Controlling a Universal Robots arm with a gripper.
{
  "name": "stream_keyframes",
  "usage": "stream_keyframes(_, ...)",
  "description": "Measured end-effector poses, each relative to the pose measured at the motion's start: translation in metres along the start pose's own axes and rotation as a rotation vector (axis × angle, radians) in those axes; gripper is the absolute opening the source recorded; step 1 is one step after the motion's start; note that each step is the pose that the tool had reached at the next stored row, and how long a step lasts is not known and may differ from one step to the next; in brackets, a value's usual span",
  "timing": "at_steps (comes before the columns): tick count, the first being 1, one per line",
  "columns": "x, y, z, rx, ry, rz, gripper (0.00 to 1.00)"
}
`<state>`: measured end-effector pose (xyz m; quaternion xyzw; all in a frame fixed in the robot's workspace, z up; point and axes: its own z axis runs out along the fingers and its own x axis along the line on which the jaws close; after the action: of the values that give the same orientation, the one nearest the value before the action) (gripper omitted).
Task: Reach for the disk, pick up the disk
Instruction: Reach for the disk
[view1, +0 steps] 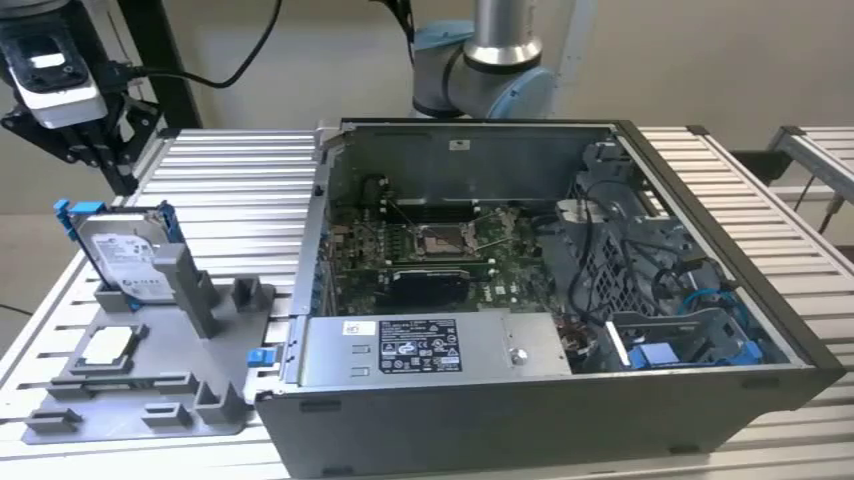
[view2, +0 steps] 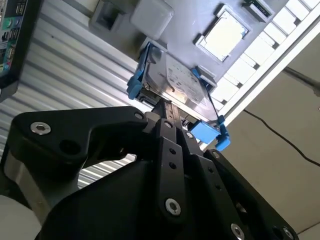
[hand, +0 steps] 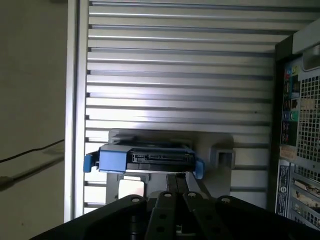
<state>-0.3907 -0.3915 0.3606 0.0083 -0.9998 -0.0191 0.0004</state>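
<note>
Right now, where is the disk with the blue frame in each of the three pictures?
Exterior view: the disk stands upright in the grey holder, at the exterior view's left.
Second wrist view: the disk sits just beyond the gripper, its label face showing.
First wrist view: the disk shows edge-on, just beyond the gripper.
Shared landmark: the grey holder that carries it, seen in all three.

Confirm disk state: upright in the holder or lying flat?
Upright. The disk stands on edge in a slot of the grey holder, its label face showing in the exterior view.
</note>
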Motion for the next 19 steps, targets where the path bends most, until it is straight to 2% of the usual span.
stream_keyframes(7,0.0277,0.0047,0.0002,0.0000,0.0000,0.000,0.00)
stream_keyframes(14,0.0523,0.0098,0.0005,0.0000,0.0000,0.000,0.00)
stream_keyframes(16,0.0575,0.0104,0.0006,0.0000,0.0000,0.000,0.00)
stream_keyframes(19,0.0587,0.0105,0.0006,-0.0001,0.0000,0.000,0.00)
